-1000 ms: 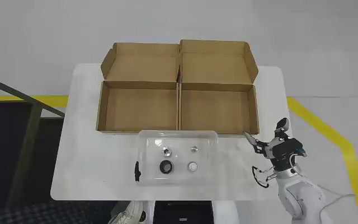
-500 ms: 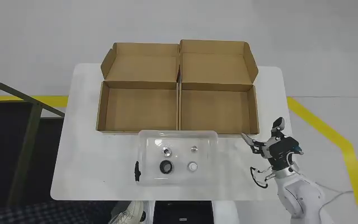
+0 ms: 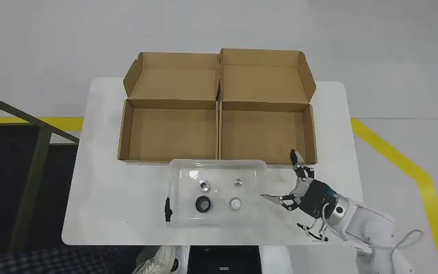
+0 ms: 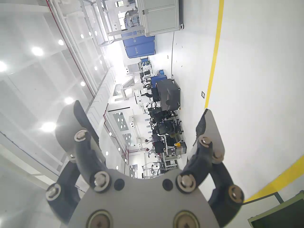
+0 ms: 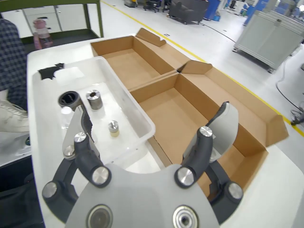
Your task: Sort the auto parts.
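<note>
A clear plastic tray (image 3: 254, 166) near the table's front edge holds a black ring (image 3: 203, 203), a steel cylinder (image 3: 203, 185), a small metal stud (image 3: 237, 181) and a white cap (image 3: 236, 203). My right gripper (image 3: 277, 175) hangs open just right of the tray, well above its rim, with nothing between its fingers. Its wrist view shows the black ring (image 5: 67, 98), the steel cylinder (image 5: 94, 99) and the stud (image 5: 113, 128) ahead of the right gripper (image 5: 152, 113). My left gripper (image 4: 142, 119) is open and empty, aimed at the room.
Two open, empty cardboard boxes (image 3: 170, 130) (image 3: 265, 133) stand side by side behind the tray, flaps up at the back. A small black piece (image 3: 166, 209) sits at the tray's left edge. Bare white table (image 3: 109, 171) lies left of the tray.
My right gripper has swung left from the table's right edge to the tray's right side and turned toward the tray. The parts have not moved.
</note>
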`<move>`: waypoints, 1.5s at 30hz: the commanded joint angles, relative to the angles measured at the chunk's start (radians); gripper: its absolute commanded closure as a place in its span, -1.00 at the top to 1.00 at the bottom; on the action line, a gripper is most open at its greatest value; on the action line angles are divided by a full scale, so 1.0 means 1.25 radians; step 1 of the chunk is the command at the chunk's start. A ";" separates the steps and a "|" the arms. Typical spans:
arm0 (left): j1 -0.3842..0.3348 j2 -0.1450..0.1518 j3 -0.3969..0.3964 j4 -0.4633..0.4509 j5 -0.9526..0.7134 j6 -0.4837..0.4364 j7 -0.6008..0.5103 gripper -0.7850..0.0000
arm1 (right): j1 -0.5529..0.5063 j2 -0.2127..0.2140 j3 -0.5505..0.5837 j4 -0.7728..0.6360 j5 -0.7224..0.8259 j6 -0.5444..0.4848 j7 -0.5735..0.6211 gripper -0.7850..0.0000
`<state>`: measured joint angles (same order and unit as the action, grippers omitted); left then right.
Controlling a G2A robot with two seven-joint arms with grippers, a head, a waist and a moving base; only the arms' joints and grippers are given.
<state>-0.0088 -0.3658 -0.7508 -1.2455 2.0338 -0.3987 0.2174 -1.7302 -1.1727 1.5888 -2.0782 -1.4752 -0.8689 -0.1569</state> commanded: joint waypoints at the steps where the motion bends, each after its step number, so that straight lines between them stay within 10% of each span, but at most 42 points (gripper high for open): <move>1: 0.000 0.000 0.000 0.000 0.000 0.000 0.000 1.00 | 0.013 0.002 -0.013 0.007 0.000 -0.029 0.015 1.00; 34: 0.000 0.000 0.000 0.000 0.000 0.000 0.000 1.00 | 0.144 0.020 -0.236 0.046 0.042 -0.063 0.404 1.00; 45: 0.000 0.000 0.000 0.000 0.000 0.000 0.000 1.00 | 0.151 0.029 -0.255 0.045 0.041 -0.047 0.459 0.62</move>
<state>-0.0088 -0.3658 -0.7508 -1.2455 2.0338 -0.3987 0.2174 -1.5421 -1.1373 1.2721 -2.0211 -1.4220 -0.9268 0.4129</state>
